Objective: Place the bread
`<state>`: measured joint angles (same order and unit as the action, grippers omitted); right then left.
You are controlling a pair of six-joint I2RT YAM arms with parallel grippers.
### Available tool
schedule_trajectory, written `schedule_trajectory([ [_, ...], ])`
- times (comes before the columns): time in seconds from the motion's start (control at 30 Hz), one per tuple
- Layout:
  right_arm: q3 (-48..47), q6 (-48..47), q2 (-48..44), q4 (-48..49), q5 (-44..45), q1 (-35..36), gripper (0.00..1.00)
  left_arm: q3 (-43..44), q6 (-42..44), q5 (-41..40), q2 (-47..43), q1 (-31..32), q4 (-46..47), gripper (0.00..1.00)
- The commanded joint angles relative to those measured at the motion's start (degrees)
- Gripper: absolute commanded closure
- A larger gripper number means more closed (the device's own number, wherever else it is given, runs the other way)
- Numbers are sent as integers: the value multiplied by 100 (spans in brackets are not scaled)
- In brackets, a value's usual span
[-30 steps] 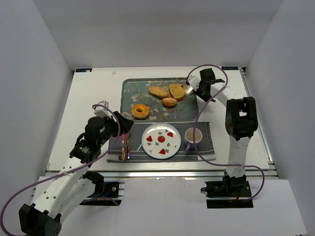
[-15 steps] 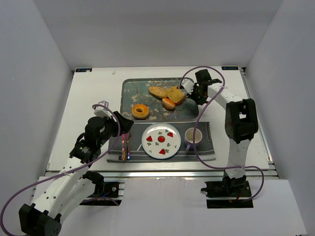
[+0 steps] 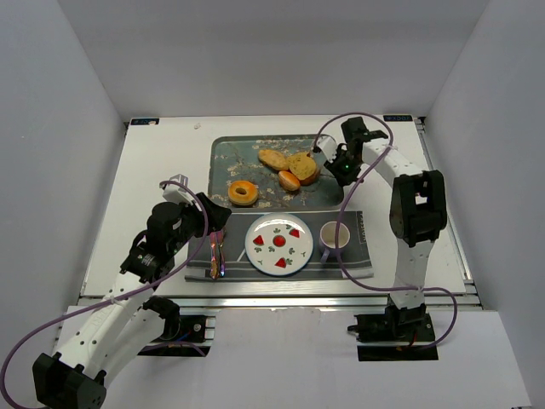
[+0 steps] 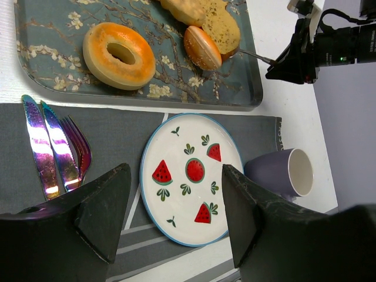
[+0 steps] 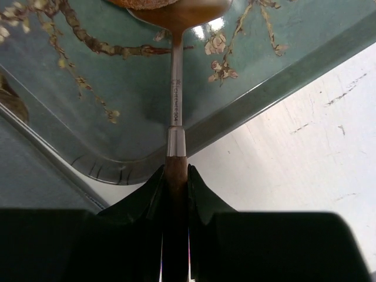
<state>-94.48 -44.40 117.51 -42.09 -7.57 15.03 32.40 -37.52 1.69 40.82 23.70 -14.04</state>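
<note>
Several bread pieces lie on the blue flowered tray (image 3: pixel 223 158): a long slice (image 3: pixel 274 158), a toast slice (image 3: pixel 303 164), a small bun (image 3: pixel 289 180) and a bagel (image 3: pixel 243 192). My right gripper (image 3: pixel 329 162) is shut on the wooden handle of a spoon (image 5: pixel 175 88). The spoon's bowl reaches under the edge of the toast slice (image 5: pixel 141 3), over the tray (image 5: pixel 88 129). My left gripper (image 3: pixel 217 220) hangs open and empty to the left of the watermelon plate (image 4: pixel 191 176). The left wrist view also shows the bagel (image 4: pixel 119 54), the bun (image 4: pixel 202 48) and the toast (image 4: pixel 220 23).
A grey placemat (image 3: pixel 358 226) in front of the tray carries the plate (image 3: pixel 278 244), a purple mug (image 3: pixel 334 238) on its right and iridescent cutlery (image 3: pixel 215 253) on its left. White walls enclose the table.
My right gripper has moved left and down with the spoon, in against the toast slice. The toast and bun have shifted slightly left. The left arm has not moved.
</note>
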Motion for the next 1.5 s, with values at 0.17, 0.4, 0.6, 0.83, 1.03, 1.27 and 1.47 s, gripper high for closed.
schedule_trajectory([
  [0.17,-641,669,202,-406,-886,-500,100,126,16,6,-100,-24,69,27],
  [0.4,-642,775,-17,-371,-1290,-834,100,152,8,-46,-162,-24,7,27],
  [0.6,-405,521,-631,-335,-1624,-896,100,187,25,-81,-153,-24,-20,26],
  [0.83,481,-366,-1651,-327,-2011,-501,100,196,16,-82,-118,-24,7,26],
  [1.03,1325,-1342,-2276,-380,-2099,288,100,214,25,-81,-92,-24,24,26],
  [1.27,1915,-2423,-2514,-2,-1537,957,100,214,25,-90,-170,-24,-90,26],
  [1.47,2336,-3547,-2812,533,-1160,1195,100,161,-1,-90,-285,-24,-99,26],
])
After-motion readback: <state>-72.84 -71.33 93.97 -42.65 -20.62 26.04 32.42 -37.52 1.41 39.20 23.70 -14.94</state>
